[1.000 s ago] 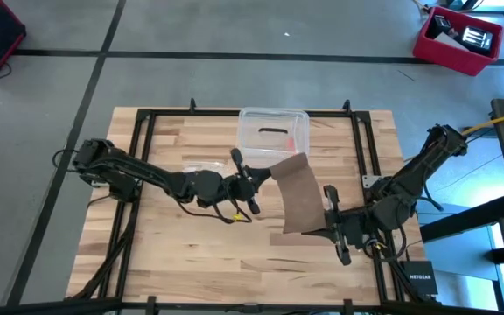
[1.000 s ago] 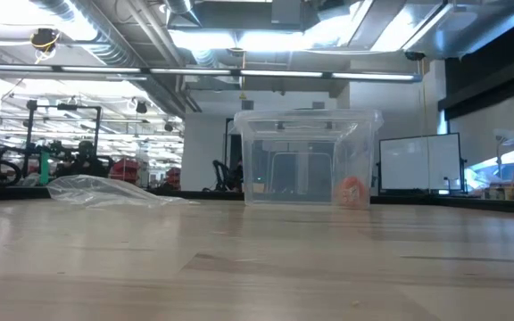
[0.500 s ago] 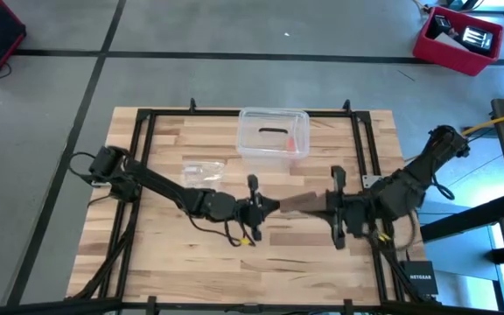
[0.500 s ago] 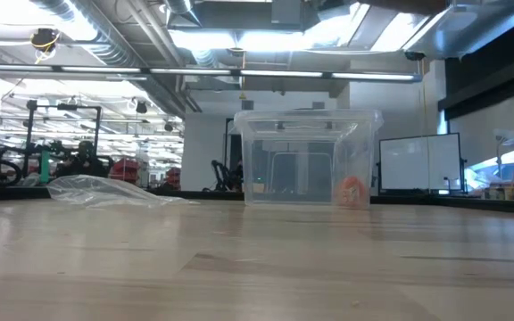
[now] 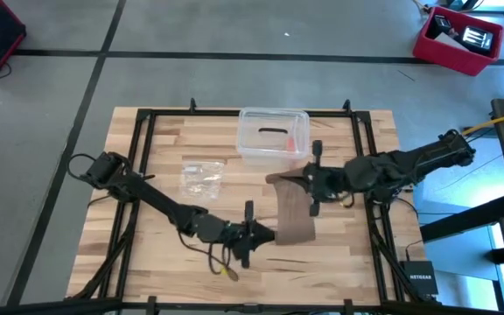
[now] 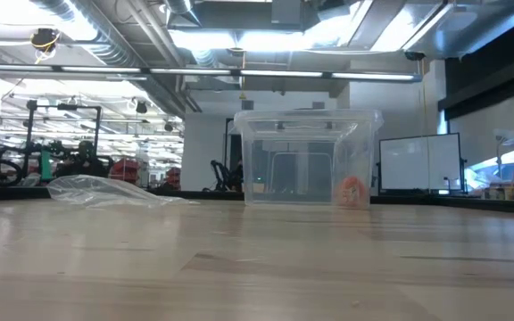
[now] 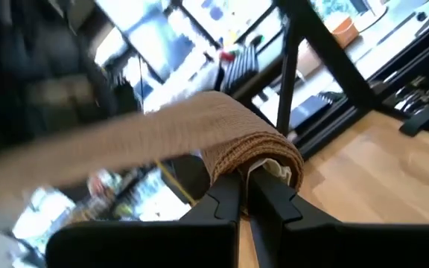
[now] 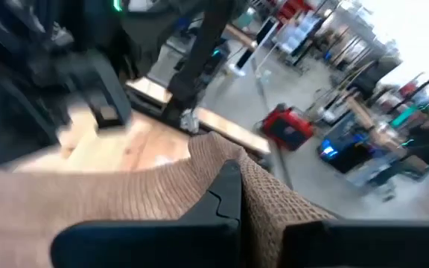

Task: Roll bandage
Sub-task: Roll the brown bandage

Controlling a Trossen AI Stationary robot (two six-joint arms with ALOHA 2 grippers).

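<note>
Clamping opposite ends of the bandage (image 5: 293, 213), left jaws and right jaws both pinched tight

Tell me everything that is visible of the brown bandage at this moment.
The bandage is a brown strip of knitted, elastic-looking fabric, held up between both arms in front of the clear plastic box. The right tool grips its far end, where the cloth narrows and folds. The left tool pinches its near end, which curls over the fingers like the start of a roll. The low view does not show it.
</note>
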